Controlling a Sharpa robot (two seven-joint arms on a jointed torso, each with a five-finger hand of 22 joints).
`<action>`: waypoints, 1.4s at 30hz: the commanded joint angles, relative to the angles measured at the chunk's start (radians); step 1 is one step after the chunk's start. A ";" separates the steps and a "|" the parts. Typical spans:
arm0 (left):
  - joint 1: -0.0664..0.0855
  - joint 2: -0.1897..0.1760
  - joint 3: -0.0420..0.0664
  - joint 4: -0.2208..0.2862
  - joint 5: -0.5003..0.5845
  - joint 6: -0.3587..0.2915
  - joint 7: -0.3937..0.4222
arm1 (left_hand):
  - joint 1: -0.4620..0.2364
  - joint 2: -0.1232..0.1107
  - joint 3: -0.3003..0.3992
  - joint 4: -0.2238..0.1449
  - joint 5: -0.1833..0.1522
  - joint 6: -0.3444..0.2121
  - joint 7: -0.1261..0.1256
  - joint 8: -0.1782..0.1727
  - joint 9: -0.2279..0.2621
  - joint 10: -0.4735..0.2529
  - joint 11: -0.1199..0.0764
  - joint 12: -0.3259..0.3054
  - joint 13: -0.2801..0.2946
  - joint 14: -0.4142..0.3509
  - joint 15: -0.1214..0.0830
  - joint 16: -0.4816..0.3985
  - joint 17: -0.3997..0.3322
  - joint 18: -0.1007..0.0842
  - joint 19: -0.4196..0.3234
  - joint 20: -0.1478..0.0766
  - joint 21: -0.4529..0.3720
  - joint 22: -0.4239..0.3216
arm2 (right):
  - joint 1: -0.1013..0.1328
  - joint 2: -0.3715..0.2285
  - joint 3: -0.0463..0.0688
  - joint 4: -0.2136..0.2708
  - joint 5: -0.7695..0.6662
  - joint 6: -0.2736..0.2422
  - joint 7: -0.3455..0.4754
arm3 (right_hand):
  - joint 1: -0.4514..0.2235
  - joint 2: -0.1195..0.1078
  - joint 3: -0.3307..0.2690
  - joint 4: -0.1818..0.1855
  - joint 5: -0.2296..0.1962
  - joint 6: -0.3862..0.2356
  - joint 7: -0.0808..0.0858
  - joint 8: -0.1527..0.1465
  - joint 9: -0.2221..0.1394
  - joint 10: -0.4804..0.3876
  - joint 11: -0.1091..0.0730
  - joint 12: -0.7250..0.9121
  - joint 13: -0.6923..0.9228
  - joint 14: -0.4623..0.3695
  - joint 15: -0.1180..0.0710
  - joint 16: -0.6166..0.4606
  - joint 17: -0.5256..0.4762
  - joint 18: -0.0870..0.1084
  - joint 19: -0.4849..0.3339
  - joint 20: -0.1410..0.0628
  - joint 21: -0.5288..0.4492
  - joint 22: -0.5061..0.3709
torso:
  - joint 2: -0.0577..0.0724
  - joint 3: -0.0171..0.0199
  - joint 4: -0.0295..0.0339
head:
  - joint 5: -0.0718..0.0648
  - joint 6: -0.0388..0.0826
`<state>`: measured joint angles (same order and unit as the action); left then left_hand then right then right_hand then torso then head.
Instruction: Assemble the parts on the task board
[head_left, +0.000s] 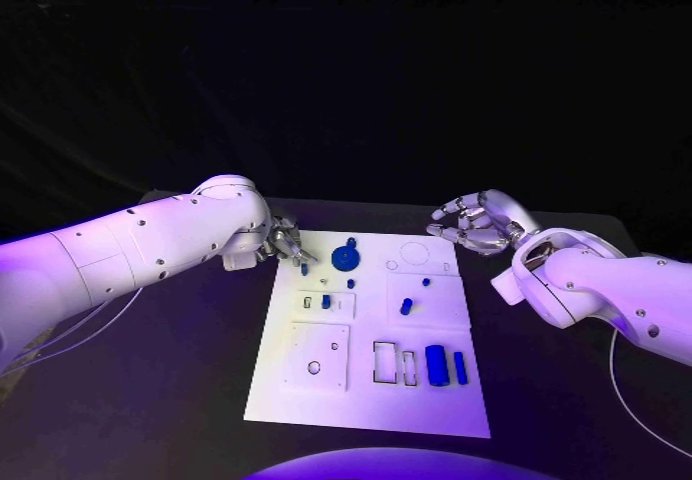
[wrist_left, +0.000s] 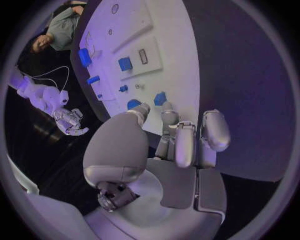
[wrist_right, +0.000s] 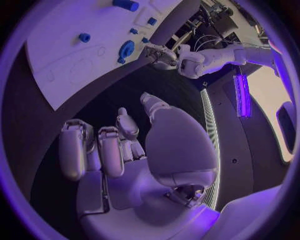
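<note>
Lying in the middle of the table (head_left: 173, 400), the board (head_left: 368, 400) carries several blue parts: a round disc (head_left: 345, 257) near its far edge, small pegs (head_left: 407, 305) mid-board, and two blocks (head_left: 437, 365) by the near right slots; whether each is fully seated cannot be judged, and open cut-outs at the near left suggest most of the assembly is left to do. At the far left corner a small part (head_left: 303, 268) lies under the left hand (head_left: 277, 243), which hovers part open and holds nothing. Held just off the far right corner, the right hand (head_left: 473, 224) has its fingers loosely apart around nothing. No brand, label or writing can be read.
</note>
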<state>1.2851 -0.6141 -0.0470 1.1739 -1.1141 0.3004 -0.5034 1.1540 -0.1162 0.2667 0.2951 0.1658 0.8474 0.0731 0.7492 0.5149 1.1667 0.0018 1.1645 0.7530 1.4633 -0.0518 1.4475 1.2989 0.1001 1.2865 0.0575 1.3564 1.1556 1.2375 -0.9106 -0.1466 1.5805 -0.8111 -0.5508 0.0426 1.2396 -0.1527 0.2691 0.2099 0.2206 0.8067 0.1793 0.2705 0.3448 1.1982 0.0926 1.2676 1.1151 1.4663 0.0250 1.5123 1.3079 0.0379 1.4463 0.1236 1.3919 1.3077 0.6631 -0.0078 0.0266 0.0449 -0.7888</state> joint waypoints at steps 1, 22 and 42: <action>0.002 0.003 0.000 -0.003 0.009 0.016 -0.002 | 0.009 0.001 0.007 -0.001 0.004 -0.003 -0.003 0.005 0.001 -0.004 -0.002 0.003 0.001 0.038 -0.006 -0.004 -0.001 -0.007 0.007 -0.001 0.003 0.000 | -0.001 0.000 0.000 0.001 -0.011 0.003 0.002 | -0.004 0.009 -0.001 0.005 0.006 0.000 -0.003 0.006 0.000 -0.002 0.000 -0.005 -0.001 0.063 -0.008 -0.004 0.080 0.016 -0.006 -0.001 -0.006 0.122 | -0.001 -0.0004 0.0015 | -0.002 -0.003; 0.001 0.017 -0.007 -0.022 0.025 0.043 -0.004 | 0.024 0.003 0.042 -0.001 0.003 0.001 -0.006 0.009 0.010 0.002 -0.005 0.010 0.016 0.039 -0.009 -0.003 0.002 -0.009 0.009 -0.003 0.007 0.007 | -0.001 0.002 0.000 0.001 -0.011 0.003 0.003 | -0.004 0.009 -0.001 0.005 0.006 0.000 -0.003 0.006 0.000 -0.002 0.000 -0.005 -0.001 0.063 -0.008 -0.004 0.080 0.016 -0.006 -0.001 -0.006 0.122 | -0.001 0.0001 0.0008 | -0.002 -0.007; 0.000 0.023 -0.018 -0.033 0.083 0.002 0.004 | 0.177 -0.018 0.322 -0.027 0.000 -0.017 -0.010 0.029 0.052 0.011 -0.015 0.007 0.036 0.042 -0.020 -0.001 0.008 -0.010 0.013 -0.013 0.016 0.022 | -0.001 0.003 0.000 0.000 -0.011 0.003 0.003 | -0.006 0.009 -0.003 0.010 0.008 0.001 -0.004 0.007 0.000 0.000 -0.001 -0.004 0.001 0.063 -0.008 -0.004 0.082 0.015 -0.005 -0.001 -0.006 0.122 | -0.001 0.0001 0.0020 | -0.003 -0.010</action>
<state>1.2845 -0.5928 -0.0653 1.1407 -1.0694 0.3195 -0.5057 1.3005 -0.1447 0.5687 0.2781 0.1612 0.8342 0.0644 0.7708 0.5554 1.1747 -0.0054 1.1730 0.7886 1.4665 -0.0629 1.4475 1.3068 0.1001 1.2957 0.0483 1.3681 1.1778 1.2370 -0.9088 -0.1466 1.5804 -0.8117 -0.5511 0.0426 1.2342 -0.1473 0.2647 0.2143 0.2266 0.8067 0.1793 0.2744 0.3448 1.1983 0.0926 1.2676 1.1153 1.4663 0.0250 1.5123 1.3075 0.0380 1.4463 0.1236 1.3919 1.3081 0.6622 -0.0076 0.0281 0.0406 -0.7993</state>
